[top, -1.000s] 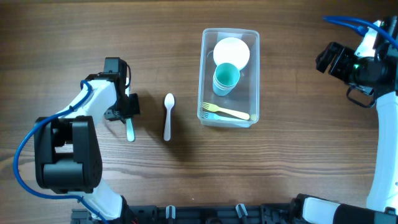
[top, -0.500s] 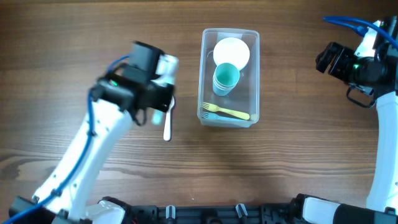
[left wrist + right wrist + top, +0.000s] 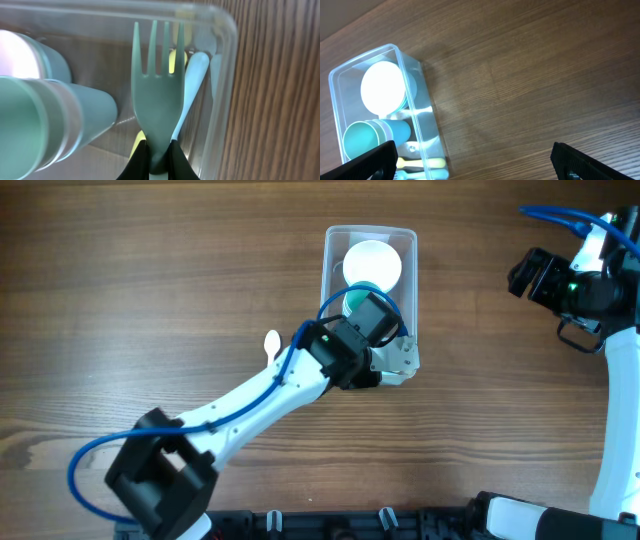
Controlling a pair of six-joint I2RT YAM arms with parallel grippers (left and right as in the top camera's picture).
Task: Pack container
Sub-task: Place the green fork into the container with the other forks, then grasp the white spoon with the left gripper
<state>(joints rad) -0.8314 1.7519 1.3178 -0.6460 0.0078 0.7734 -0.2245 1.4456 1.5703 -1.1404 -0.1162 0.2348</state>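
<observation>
The clear container [image 3: 370,230] stands at the table's back centre, holding a white bowl [image 3: 372,262] and stacked teal cups [image 3: 352,302]. My left gripper [image 3: 392,362] hangs over its near end. In the left wrist view my left gripper [image 3: 159,146] is shut on a teal fork [image 3: 157,95], tines pointing away, inside the container's rim [image 3: 225,75]. A yellow utensil [image 3: 175,65] and a light blue utensil [image 3: 192,85] lie under the fork. My right gripper [image 3: 530,275] is open and empty at the far right, and it also shows in the right wrist view [image 3: 477,170].
A white spoon [image 3: 270,340] lies on the wooden table left of the container, partly hidden by my left arm. The right wrist view shows the container [image 3: 415,100], the bowl [image 3: 382,86] and the cups [image 3: 362,140] at its left.
My left arm has swung from the table's left side to the container, carrying the teal fork. The right arm has not moved.
</observation>
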